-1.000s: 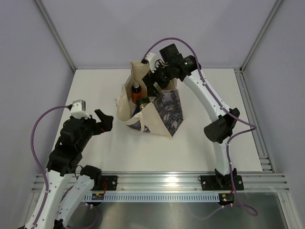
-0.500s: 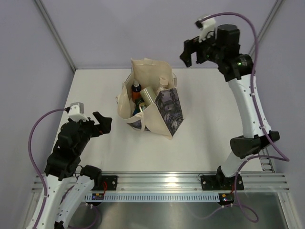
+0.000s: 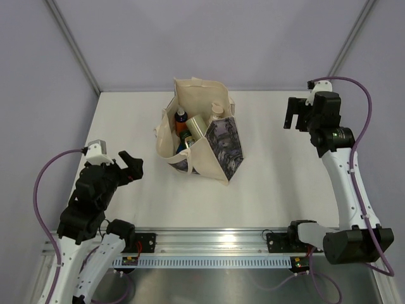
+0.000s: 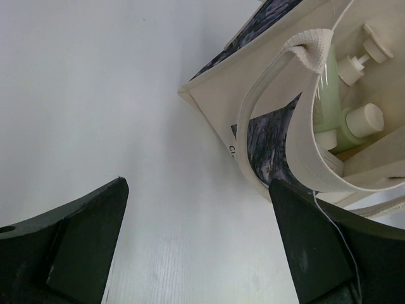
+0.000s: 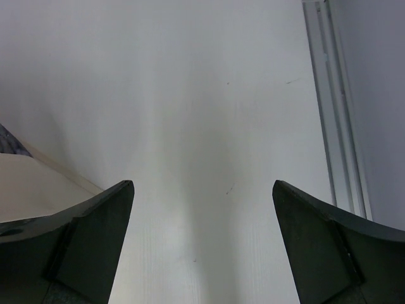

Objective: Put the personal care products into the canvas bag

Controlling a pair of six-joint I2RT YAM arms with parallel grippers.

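We stood before a robotics lab test cell, not a home or a shop. A plain white tabletop (image 3: 126,120) sat boxed in by bare pale-grey walls (image 3: 209,38), with aluminium frame posts (image 3: 73,47) rising at the 11 and 1 o'clock corners. An aluminium track (image 5: 326,95) ran along the 3 o'clock edge. At 6 o'clock we saw a slotted metal rail (image 3: 215,239) with two white robot arms bolted to it, the left arm (image 3: 85,202) and the right arm (image 3: 345,183), each trailing a purple cable (image 3: 36,190). Amid that hardware, a cream canvas bag (image 3: 221,142) holding bottles stood toward 12 o'clock.
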